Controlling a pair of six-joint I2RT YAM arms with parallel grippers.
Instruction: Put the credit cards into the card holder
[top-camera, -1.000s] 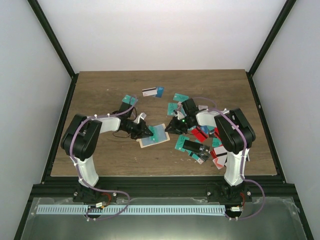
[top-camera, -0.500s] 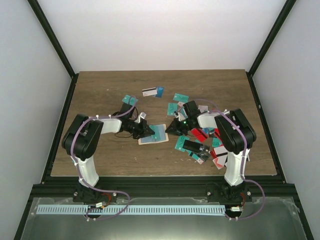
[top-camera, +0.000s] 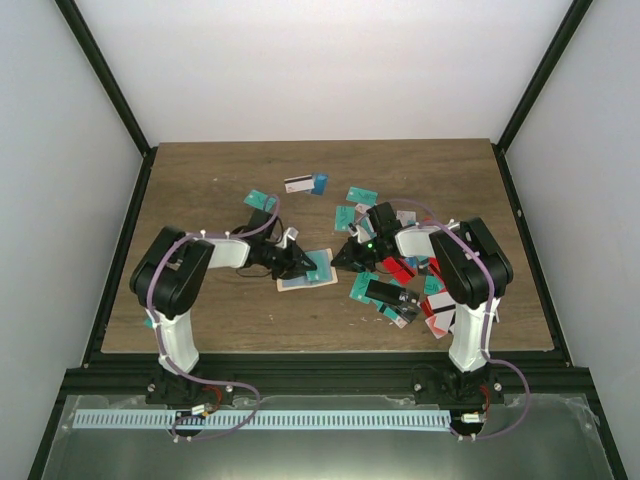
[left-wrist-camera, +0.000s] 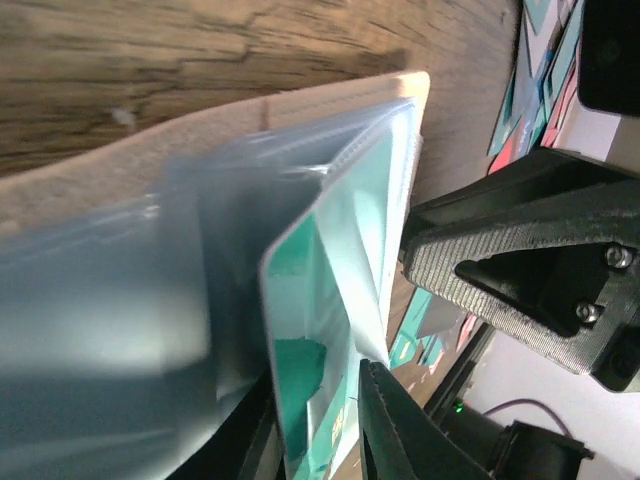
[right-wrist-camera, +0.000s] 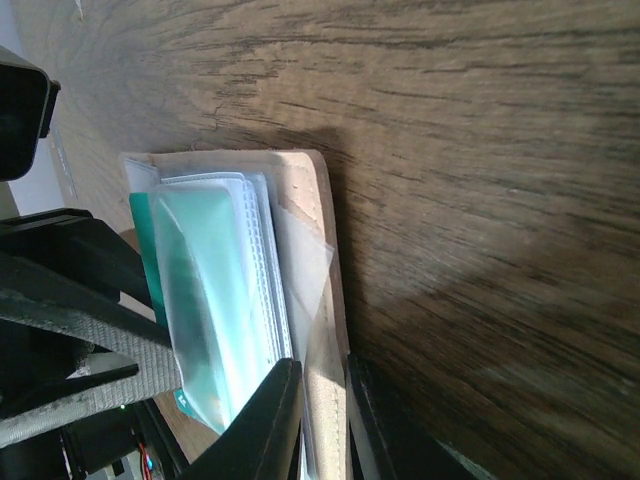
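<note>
L claw (left-wrist-camera: 318, 425) opening at teal card (left-wrist-camera: 335, 290), R claw (right-wrist-camera: 322, 405) tight on card holder (right-wrist-camera: 320, 210), cards (top-camera: 400, 268) beside.

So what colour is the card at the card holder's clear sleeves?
Teal with white patches; the card shows best in the left wrist view.

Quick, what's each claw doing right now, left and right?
Left claw: opening at a teal credit card.
Right claw: closed on the card holder, pinching its tan cover edge.
</note>
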